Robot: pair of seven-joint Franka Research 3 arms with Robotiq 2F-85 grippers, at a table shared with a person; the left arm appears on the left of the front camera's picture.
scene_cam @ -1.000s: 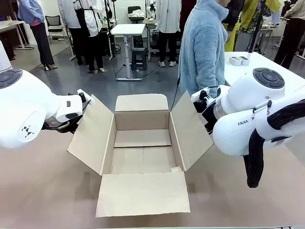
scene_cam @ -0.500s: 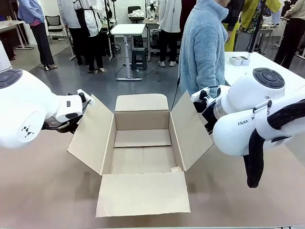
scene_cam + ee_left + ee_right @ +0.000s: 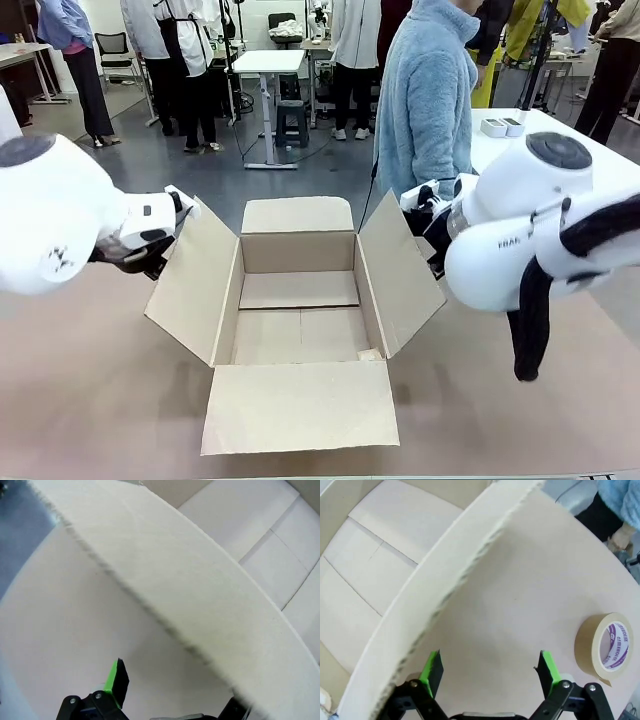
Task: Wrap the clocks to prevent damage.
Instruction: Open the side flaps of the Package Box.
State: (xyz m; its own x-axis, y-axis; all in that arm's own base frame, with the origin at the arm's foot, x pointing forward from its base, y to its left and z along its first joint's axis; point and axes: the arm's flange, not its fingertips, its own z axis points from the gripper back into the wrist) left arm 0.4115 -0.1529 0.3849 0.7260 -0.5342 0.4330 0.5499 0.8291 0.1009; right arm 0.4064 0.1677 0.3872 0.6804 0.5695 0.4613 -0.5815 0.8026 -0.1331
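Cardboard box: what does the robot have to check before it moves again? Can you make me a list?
1. Cardboard box has all four flaps folded out: ok.
2. Box floor is bare, ready for packing: ok.
3. Left gripper has its jaws open, close by the left flap: ok.
4. Right gripper has its jaws open wide, next to the right flap: ok.
5. Brown tape roll lies on the table, off to one side of the right gripper: ok.
6. Whether either gripper touches its flap: cannot tell.
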